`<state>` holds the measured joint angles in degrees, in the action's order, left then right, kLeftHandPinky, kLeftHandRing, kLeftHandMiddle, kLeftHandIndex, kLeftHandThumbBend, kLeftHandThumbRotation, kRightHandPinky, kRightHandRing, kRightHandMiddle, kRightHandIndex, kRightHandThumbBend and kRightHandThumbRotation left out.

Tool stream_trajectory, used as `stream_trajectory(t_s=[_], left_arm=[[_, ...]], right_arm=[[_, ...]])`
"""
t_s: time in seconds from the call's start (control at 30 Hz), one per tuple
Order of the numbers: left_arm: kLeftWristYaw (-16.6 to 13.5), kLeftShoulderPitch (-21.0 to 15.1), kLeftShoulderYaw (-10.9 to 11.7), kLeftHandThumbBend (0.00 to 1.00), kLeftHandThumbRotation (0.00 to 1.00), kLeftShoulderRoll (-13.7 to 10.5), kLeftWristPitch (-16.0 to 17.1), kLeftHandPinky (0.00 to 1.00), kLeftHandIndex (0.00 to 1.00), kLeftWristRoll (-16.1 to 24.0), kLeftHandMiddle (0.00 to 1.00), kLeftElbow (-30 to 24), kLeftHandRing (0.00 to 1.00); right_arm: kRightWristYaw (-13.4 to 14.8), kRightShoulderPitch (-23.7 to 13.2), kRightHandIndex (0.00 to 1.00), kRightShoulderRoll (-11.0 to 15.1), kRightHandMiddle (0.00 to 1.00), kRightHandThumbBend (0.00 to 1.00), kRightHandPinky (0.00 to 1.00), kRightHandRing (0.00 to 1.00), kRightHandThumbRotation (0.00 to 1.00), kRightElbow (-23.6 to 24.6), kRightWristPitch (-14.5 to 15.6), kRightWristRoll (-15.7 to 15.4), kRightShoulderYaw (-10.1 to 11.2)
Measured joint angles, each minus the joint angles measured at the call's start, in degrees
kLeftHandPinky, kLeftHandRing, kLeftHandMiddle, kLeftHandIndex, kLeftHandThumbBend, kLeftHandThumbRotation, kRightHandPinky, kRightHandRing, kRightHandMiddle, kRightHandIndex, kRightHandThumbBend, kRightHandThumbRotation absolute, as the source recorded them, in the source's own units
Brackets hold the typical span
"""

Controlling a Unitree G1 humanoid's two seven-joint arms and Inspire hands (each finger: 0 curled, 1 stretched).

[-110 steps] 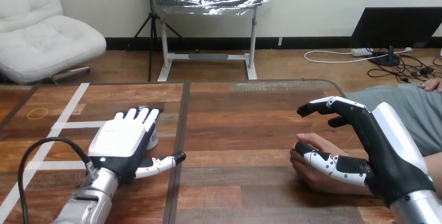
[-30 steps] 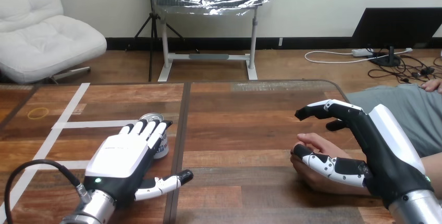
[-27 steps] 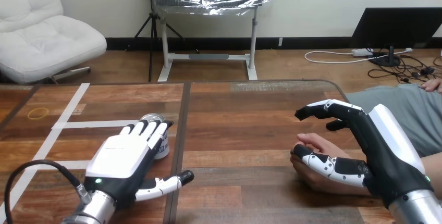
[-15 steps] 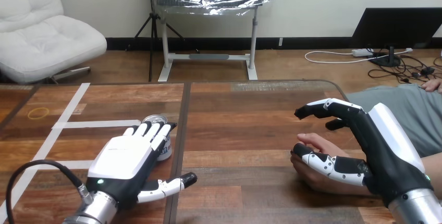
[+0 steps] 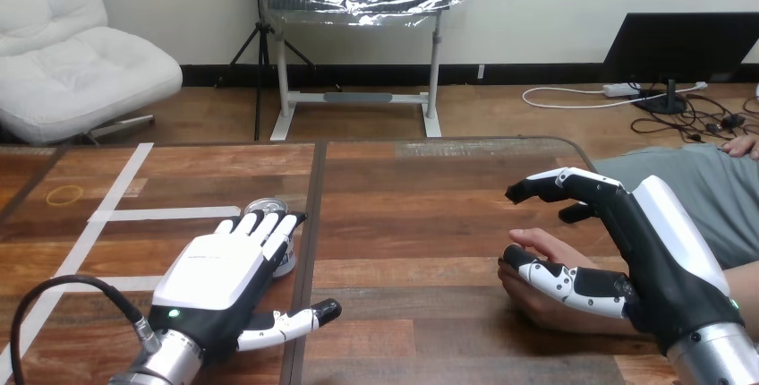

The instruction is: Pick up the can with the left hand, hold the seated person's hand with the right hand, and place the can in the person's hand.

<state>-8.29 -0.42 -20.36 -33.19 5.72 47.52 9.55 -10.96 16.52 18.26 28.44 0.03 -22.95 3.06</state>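
The left hand (image 5: pixel 215 279) is hovering nearest, palm down, fingers lying straight and close together, thumb sticking out to the side, gripping nothing; the right hand (image 5: pixel 662 251) is arching loosely over the person's hand (image 5: pixel 533 303), which is resting palm up on the table (image 5: pixel 421 215); its thumb is lying across that palm, possibly touching, while its fingers are standing clear above; further off, the can (image 5: pixel 268 209) is standing upright on the table, half hidden behind the left fingertips. The grasp is not yet made; to do it well, the left hand should probably be dropping beside the can, not over it, thumb and fingers wrapping opposite sides of its wall.
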Motion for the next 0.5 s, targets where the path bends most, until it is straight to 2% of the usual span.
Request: stream_trajectory(t_s=[0.5], left_arm=[[0.2, 0.5, 0.9, 0.62, 1.00, 0.0, 0.1, 1.00, 1.00, 0.3, 1.00, -0.7, 1.00]], right_arm=[[-0.1, -0.1, 0.67, 0.0, 0.76, 0.56, 0.71, 0.78, 0.00, 0.0, 0.4, 0.0, 0.0]])
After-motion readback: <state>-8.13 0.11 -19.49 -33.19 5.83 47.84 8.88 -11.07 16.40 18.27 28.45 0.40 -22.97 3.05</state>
